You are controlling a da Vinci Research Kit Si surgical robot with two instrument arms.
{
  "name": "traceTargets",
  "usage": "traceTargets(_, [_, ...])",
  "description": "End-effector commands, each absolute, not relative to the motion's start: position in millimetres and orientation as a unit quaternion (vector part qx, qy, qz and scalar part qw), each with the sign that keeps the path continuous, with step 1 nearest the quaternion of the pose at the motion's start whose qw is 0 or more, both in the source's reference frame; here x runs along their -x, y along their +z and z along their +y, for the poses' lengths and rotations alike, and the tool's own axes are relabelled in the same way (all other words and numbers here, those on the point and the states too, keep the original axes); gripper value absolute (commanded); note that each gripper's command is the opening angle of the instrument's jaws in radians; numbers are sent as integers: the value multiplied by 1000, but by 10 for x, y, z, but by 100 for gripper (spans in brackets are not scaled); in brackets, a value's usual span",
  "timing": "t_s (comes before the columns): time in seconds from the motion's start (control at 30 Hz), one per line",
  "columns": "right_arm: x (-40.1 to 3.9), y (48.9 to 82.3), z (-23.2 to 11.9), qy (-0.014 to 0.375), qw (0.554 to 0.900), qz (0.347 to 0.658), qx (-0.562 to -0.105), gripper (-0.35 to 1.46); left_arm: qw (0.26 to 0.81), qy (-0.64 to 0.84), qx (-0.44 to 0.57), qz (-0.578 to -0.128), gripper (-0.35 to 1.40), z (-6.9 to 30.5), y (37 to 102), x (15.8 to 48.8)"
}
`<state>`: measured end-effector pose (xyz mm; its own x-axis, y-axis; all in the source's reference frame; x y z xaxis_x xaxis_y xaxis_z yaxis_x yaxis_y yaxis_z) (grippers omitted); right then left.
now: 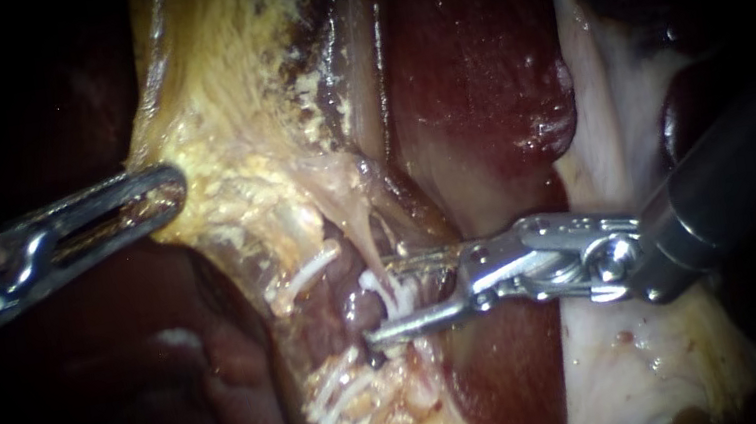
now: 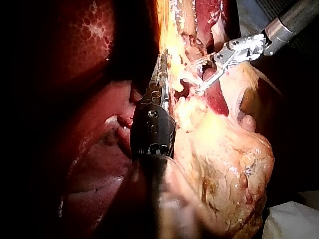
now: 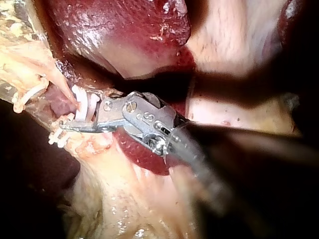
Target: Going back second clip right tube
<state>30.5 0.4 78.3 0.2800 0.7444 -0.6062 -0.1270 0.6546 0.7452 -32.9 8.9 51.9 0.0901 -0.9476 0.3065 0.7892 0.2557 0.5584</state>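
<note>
The white clip [image 1: 398,290] is sitting across the right tube [image 1: 360,240], and the next move is all about that tube. The right instrument [image 1: 376,300] is reaching the tube from the side. Its jaws are standing apart, one jaw on each side of the clip, with a gap showing (the gap is plain in the right wrist view too). So the jaws are not squeezing anything; they are open around the clip.

The jaws are lying crossways to the tube, and the long shaft is leading straight away from it. I think the way out is along that same line, straight back from the tube, so that the jaws are sliding off the clip and not dragging it sideways. If the tips are tilting on the way out, they could be catching the clip or the thin tube.

The left instrument [image 1: 171,186] is well apart from the tube, on the other side of it from the right instrument. Its jaws are lying narrow and pinching the yellow fatty tissue [image 1: 229,165]. I think this is pulling the tissue away from the tube and holding the tube stretched. The right instrument is by far the nearer one. Other white clips [image 1: 307,274] are sitting near the tube, on the left instrument's side of it.
</note>
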Motion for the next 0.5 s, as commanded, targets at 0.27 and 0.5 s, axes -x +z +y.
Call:
traceTargets(0.27, [-335, 807, -25, 285, 740, 523, -312, 60, 727, -597, -125, -314, -35, 88, 520, 331])
traceTargets(0.5, [-342, 811, -30, 283, 740, 522, -316, 60, 727, -597, -125, -314, -35, 88, 520, 331])
